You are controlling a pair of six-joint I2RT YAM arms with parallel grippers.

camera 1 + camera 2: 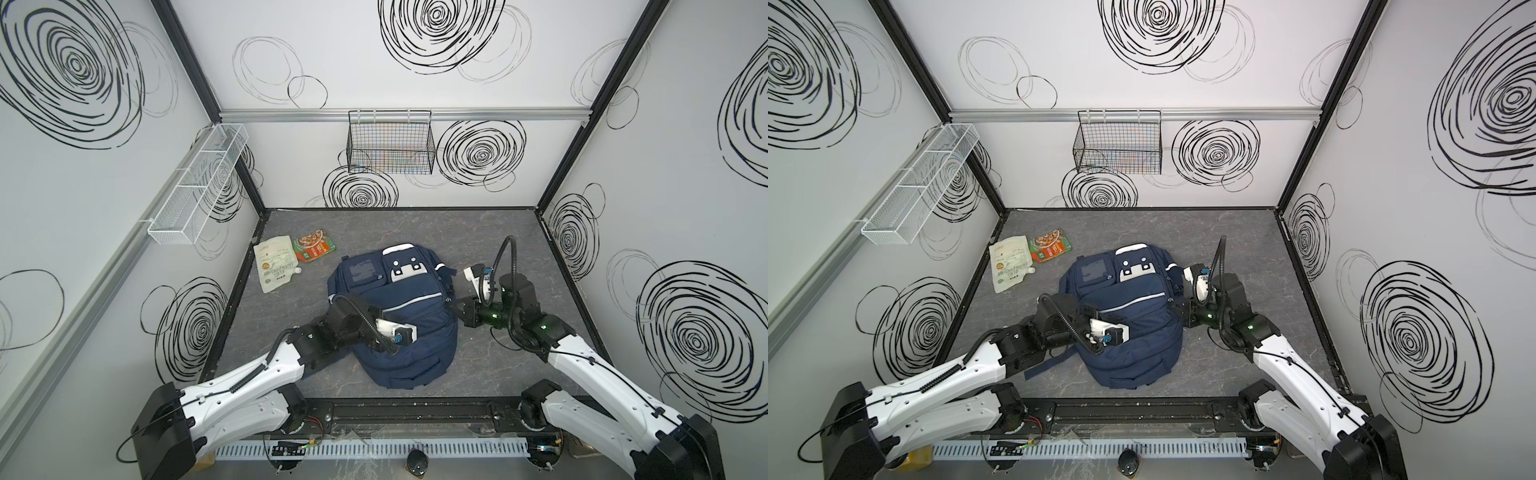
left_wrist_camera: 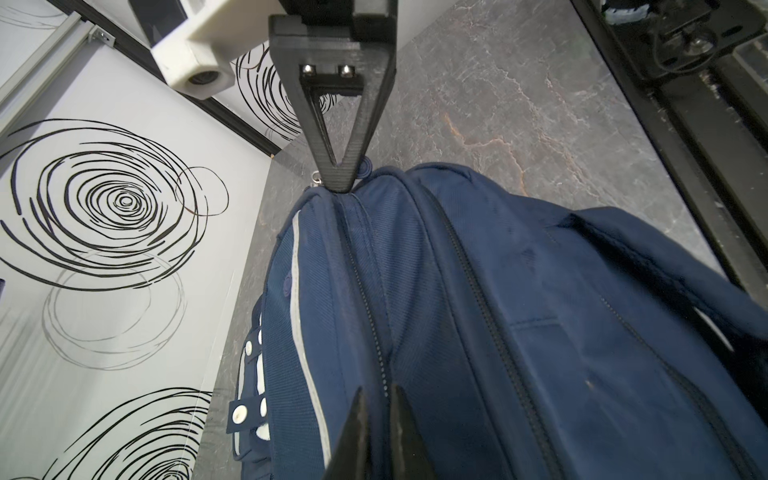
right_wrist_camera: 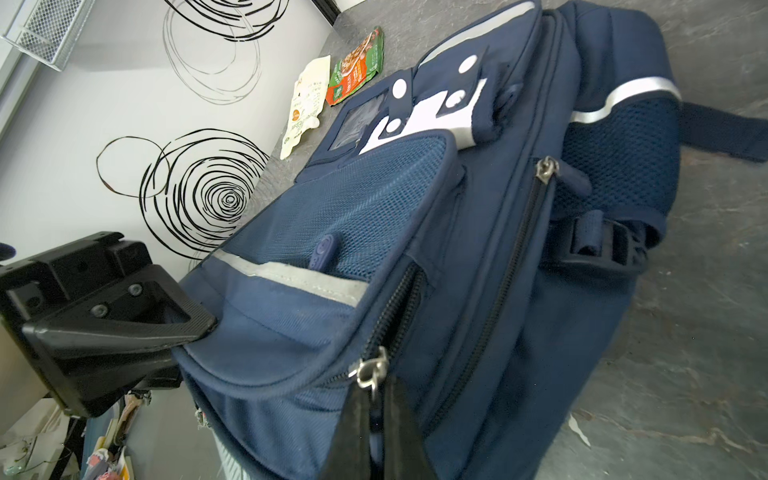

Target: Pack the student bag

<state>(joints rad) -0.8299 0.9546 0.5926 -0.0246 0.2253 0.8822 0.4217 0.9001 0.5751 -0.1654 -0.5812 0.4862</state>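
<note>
- The student bag (image 1: 399, 324): navy, lying flat on the grey marbled table (image 1: 498, 249). It sits directly beneath the left gripper and against the tips of the right gripper. Its white face patch (image 1: 405, 270) is on the end farther from both arm bases.
- The left gripper (image 2: 380, 401): set over the bag's upper surface, with one finger on either side of a closed zip track (image 2: 374, 345) and a narrow gap between them. Whether the fingers pinch the seam or stand free of it cannot be told.
- The right gripper (image 3: 376, 399): clenched on a metal zip pull (image 3: 372, 370) at the bag's side edge, with the pull entering the slit between its fingers.
- Each wrist view shows the opposite gripper's black triangular finger touching the bag.
- A white spouted pouch (image 1: 276, 264) and an orange-and-green packet (image 1: 314, 246): lying just beside each other on the table, beyond the bag from the right gripper and well apart from both tools.
- A black wire basket (image 1: 390, 143) and a white mesh rack (image 1: 199, 187): hung on the walls, high above and well beyond both grippers.
</note>
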